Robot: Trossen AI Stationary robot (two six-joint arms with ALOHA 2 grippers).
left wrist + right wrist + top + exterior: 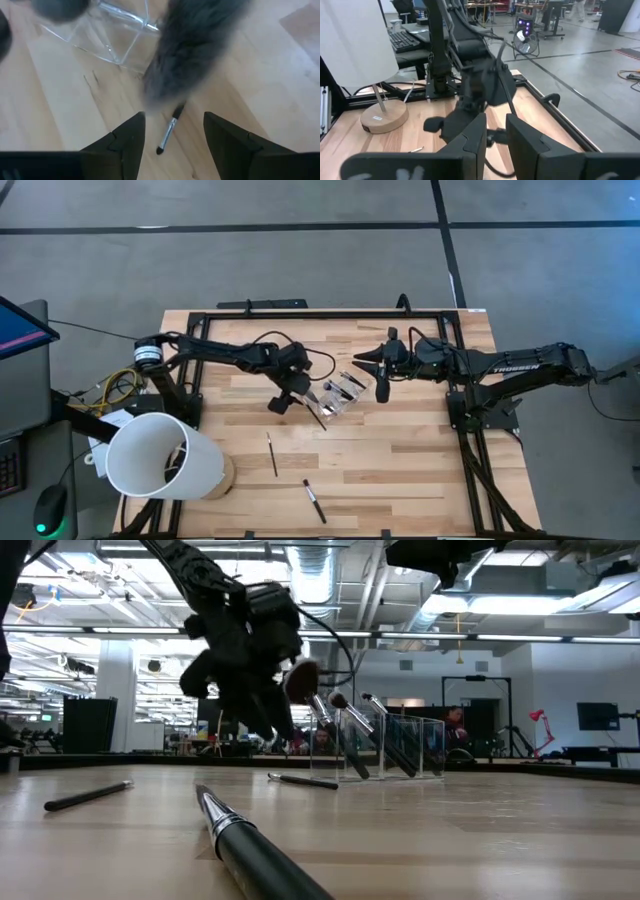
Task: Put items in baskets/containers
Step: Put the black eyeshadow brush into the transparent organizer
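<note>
While several brushes are already leaning in the clear box (pixel 342 393) at the middle of the high view, their fluffy tips sticking out above its rim in the low view, the job is looking only partly done. At least three items are still lying loose on the surface (pixel 400 470): a thin stick (pixel 271 454) in the lower middle of the high view, a dark pencil (pixel 315 501) below and right of it, and a small brush (pixel 167 135) showing between the fingers in the left wrist view, close beside the box. In the low view a silver-ferruled brush (pixel 265 858) is lying in the near foreground and another stick (pixel 88 796) at the left, probably the same loose ones.

The left claw (pixel 281 401) is hanging just left of the box in the high view, its fingers (pixel 125 145) standing apart with nothing between them; a blurred fluffy tip is filling the upper part of the wrist picture, most likely a brush standing in the box. The right claw (pixel 381 385) is sitting just right of the box, its fingers nearly together, and I cannot tell whether they are pinching anything.

Judging from this, most of the sorting is behind, and what is remaining is gathering the loose sticks, the small brush by the box being the nearest candidate for the left claw. The large white cylinder (pixel 160 454) at the lower left is standing apart from all this.
</note>
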